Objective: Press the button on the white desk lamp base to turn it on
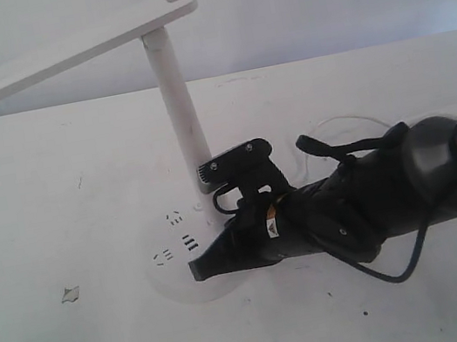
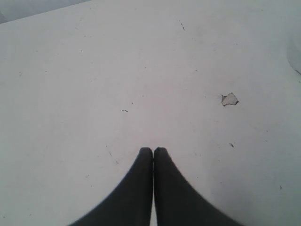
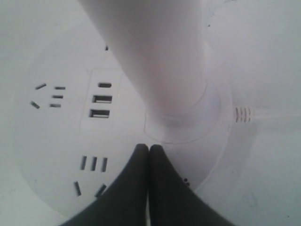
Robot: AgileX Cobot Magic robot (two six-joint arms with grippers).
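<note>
The right hand (image 3: pixel 149 149) is clenched and empty, sitting low over the lamp base (image 3: pixel 51 141), with the white desk lamp (image 3: pixel 155 56) pole just ahead. The button is not identifiable. Risk: the tips are landing off-target, likely pressing plain plastic or slipping into the USB ports (image 3: pixel 102 106) alongside. The left hand (image 2: pixel 153 149) is clenched over the worktop (image 2: pixel 94 70).

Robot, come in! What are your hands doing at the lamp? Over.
Right gripper shut, tips at the lamp base, beside the pole. Left gripper shut, over the table, away from the lamp. Nothing seen in the way.
</note>
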